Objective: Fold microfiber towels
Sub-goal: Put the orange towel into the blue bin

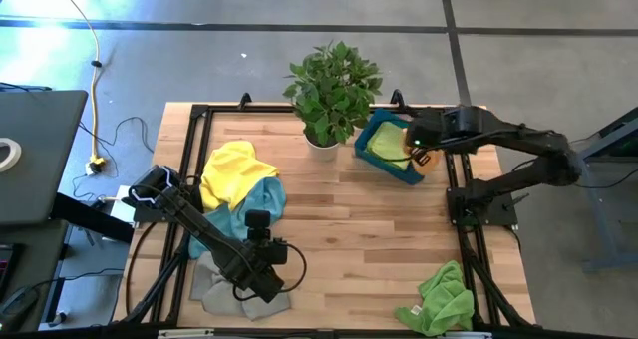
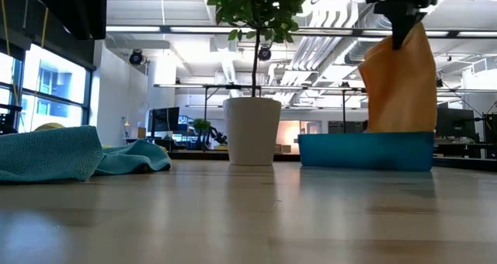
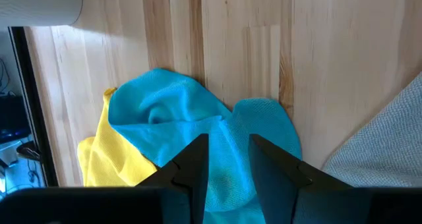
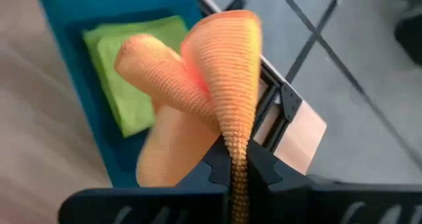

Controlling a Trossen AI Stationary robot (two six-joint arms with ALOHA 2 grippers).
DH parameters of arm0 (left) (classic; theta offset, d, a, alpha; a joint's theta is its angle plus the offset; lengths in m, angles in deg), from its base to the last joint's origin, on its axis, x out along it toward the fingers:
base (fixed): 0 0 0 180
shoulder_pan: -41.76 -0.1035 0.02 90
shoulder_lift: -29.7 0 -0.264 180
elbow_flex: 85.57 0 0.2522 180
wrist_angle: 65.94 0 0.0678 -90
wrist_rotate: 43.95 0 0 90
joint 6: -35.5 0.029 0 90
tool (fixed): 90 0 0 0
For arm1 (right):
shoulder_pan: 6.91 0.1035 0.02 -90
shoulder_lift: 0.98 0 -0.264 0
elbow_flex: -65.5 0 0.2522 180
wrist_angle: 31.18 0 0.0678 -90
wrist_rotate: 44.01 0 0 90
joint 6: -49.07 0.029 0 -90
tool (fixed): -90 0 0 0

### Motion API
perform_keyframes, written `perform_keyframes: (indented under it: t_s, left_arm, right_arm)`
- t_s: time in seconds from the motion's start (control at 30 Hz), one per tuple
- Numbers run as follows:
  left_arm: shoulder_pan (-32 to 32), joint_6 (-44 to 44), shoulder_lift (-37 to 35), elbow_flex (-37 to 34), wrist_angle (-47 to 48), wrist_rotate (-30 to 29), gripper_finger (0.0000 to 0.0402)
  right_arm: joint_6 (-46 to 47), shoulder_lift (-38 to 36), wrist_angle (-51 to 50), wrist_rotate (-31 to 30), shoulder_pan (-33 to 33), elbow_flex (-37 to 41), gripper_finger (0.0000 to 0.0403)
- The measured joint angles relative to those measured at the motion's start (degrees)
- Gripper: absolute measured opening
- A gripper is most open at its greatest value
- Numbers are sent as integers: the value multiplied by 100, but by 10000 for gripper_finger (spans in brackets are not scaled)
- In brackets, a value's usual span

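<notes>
An orange towel (image 2: 400,81) hangs over the teal bin (image 2: 365,151) at the table's far right, with my right gripper (image 4: 237,170) shut on it. A folded green towel (image 4: 132,72) lies in the bin. Near the table's front left my left gripper (image 3: 227,168) stands open above the table and touches nothing. Beyond its fingers lie a crumpled light blue towel (image 3: 198,125) and a yellow towel (image 1: 234,169). A grey towel (image 1: 234,289) lies under the left arm. Another green towel (image 1: 444,299) lies bunched at the front right. My right gripper pinches a bunched fold of the orange towel (image 4: 236,141) between its two fingers, at the towel's top. The fingers come from above, slanting down. The towel hangs below them, several layers draped over, and its lower end is hidden behind the bin's near wall (image 2: 365,161).
A potted plant (image 1: 332,90) in a white pot (image 2: 252,132) stands at the far middle, right beside the bin. A black frame (image 1: 199,115) runs around the table's edges. Bare wood (image 1: 369,249) lies between the two arms.
</notes>
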State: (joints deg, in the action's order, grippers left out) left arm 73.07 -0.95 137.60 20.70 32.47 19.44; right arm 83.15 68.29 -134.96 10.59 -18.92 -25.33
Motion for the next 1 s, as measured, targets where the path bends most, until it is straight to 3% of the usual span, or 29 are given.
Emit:
perform_keyframes:
  t_s: [0.3,0.57,0.73,0.87,1.0]
  left_arm:
    - [-56,108,0,-2,-4,-88,99]
    - [-90,112,0,-4,-2,-57,99]
    - [-87,133,0,-3,-2,-71,99]
    - [-92,154,0,-4,-16,-99,99]
    - [-66,156,0,-4,-20,-103,99]
  right_arm:
    - [2671,-408,-2,-179,-291,400,0]
    - [2137,-359,12,-801,-1140,400,0]
    - [1509,-359,350,-386,-1515,397,0]
    - [1742,-359,400,156,-1613,397,0]
    - [1700,-360,-40,-3,-1775,397,0]
